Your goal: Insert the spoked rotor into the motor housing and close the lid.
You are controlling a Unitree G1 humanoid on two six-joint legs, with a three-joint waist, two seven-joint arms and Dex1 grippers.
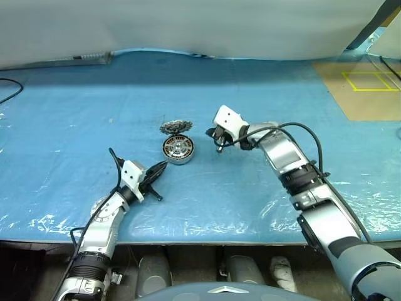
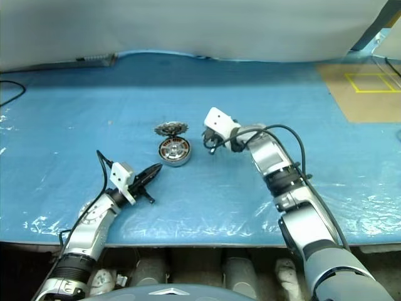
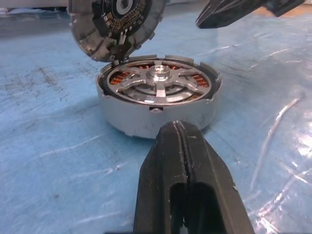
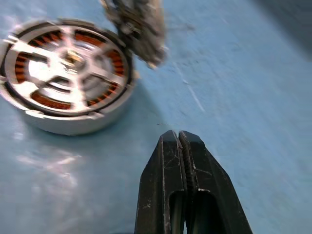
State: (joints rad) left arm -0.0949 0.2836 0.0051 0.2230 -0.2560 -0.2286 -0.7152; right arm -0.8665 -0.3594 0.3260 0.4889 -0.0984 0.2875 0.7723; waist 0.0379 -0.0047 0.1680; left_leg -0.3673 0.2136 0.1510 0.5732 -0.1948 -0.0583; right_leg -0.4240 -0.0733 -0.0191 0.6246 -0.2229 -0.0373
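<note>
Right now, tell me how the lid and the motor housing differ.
The motor housing sits flat on the table; the lid stands tilted up at its far edge. The housing is a thick drum showing copper windings under silver spokes; the lid is a thin disc. Both are round.

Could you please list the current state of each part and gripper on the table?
spoked rotor: seated inside the housing, over the copper windings.
motor housing: upright on the blue sheet, top uncovered.
lid: open, tilted up at the housing's far edge.
left gripper: shut, empty, near the housing.
right gripper: shut, empty, beside the housing.
</note>
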